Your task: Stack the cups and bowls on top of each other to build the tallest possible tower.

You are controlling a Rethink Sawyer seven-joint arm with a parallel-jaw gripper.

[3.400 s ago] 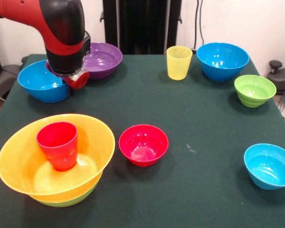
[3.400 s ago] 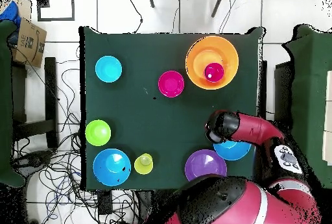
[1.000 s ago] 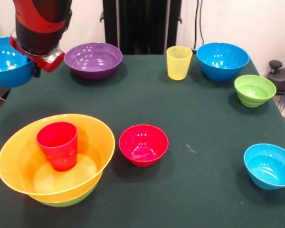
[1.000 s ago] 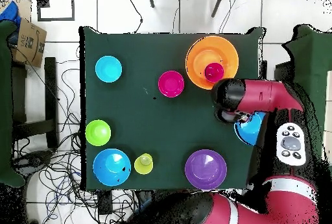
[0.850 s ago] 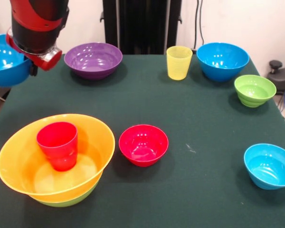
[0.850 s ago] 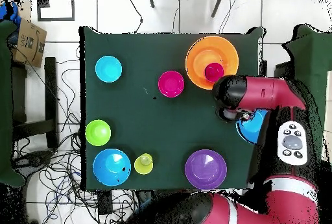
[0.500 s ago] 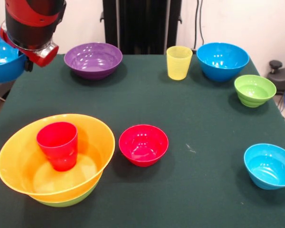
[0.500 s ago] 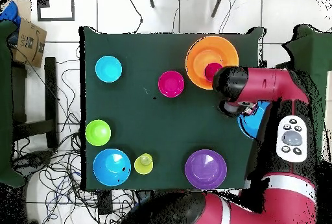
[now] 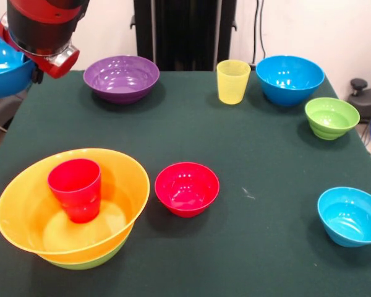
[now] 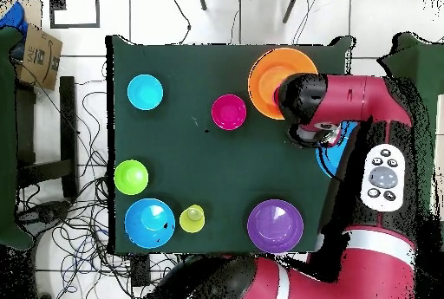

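At the table's near left corner in the front view, the tower [image 9: 71, 207]: large orange bowl [image 9: 25, 216] nested over a lime-green bowl [image 9: 89, 262] (only a sliver of green showing beneath), with the red cup [image 9: 75, 189] upright inside. Just beside it, a small red bowl [image 9: 187, 189], nothing inside. Along the far edge, purple bowl [image 9: 121, 77], yellow cup [image 9: 233, 81] and a blue bowl [image 9: 290, 79]; at the right, ribbed green bowl [image 9: 331, 117] and small blue bowl [image 9: 351, 216]. High off the far left corner, gripper [image 9: 36, 73] clamped on a medium blue bowl [image 9: 3, 68], held clear of the table [image 9: 260, 161].
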